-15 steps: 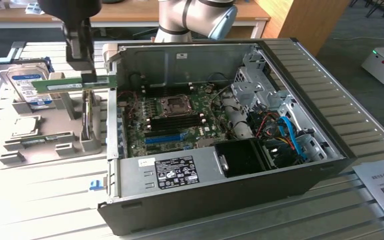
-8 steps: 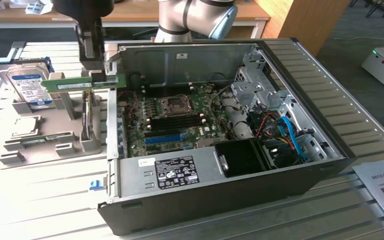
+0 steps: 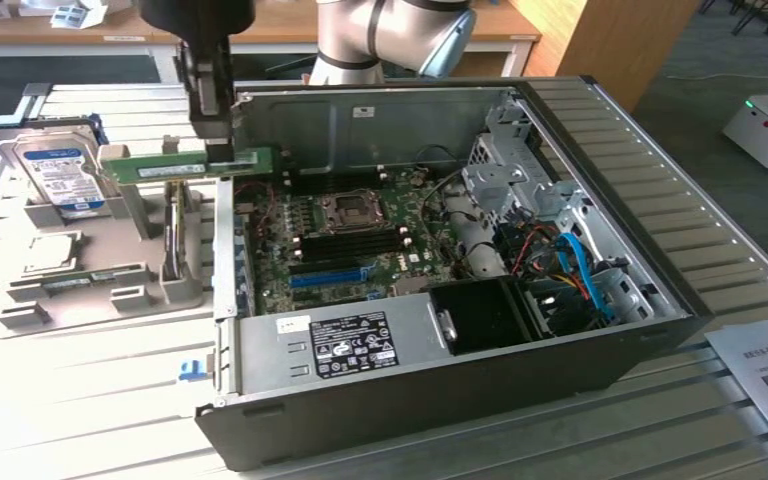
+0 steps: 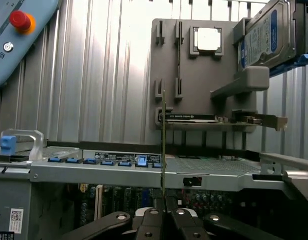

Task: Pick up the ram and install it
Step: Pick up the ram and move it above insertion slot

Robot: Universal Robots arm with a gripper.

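Note:
The ram [image 3: 187, 165] is a narrow green stick with a white label, held level in the air by my gripper [image 3: 219, 152], which is shut on it. It hangs just over the case's wall on the exterior view's left, partly above the grey parts holder [image 3: 91, 300]. In the wrist view the ram [image 4: 163, 150] appears edge-on as a thin line rising from between my gripper [image 4: 163, 209] fingers. Below and to the exterior view's right lies the open computer case [image 3: 424, 400], with the motherboard [image 3: 357, 240], its dark memory slots and a blue slot [image 3: 327, 275].
On the grey holder stand a silver hard drive [image 3: 57, 170] with a blue-white label, a CPU chip [image 3: 40, 250] and an upright card [image 3: 177, 235]. Cables and a drive cage [image 3: 518, 160] fill the case's right side in the exterior view. A red stop button [image 4: 20, 20] sits on a light blue unit.

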